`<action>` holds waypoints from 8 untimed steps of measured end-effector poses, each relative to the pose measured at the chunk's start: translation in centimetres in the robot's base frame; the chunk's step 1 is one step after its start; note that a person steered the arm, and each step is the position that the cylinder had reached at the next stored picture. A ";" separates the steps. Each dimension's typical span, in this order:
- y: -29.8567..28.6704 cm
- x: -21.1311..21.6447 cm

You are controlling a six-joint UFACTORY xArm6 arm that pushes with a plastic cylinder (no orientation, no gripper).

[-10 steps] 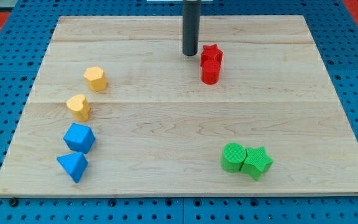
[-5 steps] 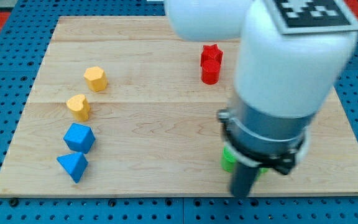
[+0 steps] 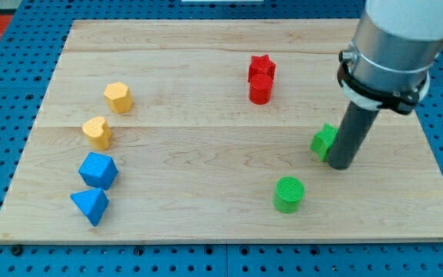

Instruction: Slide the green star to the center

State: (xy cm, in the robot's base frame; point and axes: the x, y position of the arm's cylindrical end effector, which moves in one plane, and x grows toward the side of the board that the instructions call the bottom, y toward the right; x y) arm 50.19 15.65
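The green star (image 3: 324, 141) lies right of the board's middle, partly hidden behind my rod. My tip (image 3: 340, 165) rests on the board just right of and below the star, touching it. The green cylinder (image 3: 288, 194) stands alone below and to the left of the star, near the view's bottom. The wooden board (image 3: 206, 154) carries all the blocks.
A red star (image 3: 262, 67) and a red cylinder (image 3: 261, 89) sit together at the top middle. A yellow hexagon (image 3: 118, 97) and a yellow heart (image 3: 97, 132) are at the left. A blue block (image 3: 98, 170) and a blue triangle (image 3: 91, 205) are at the lower left.
My rod went from the top middle down past the green pair, then up and right. The green star has left the cylinder's side and moved up and slightly right.
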 end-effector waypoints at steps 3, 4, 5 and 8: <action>4.3 -5.3; 0.8 -5.1; 0.4 -5.1; -6.6 -4.7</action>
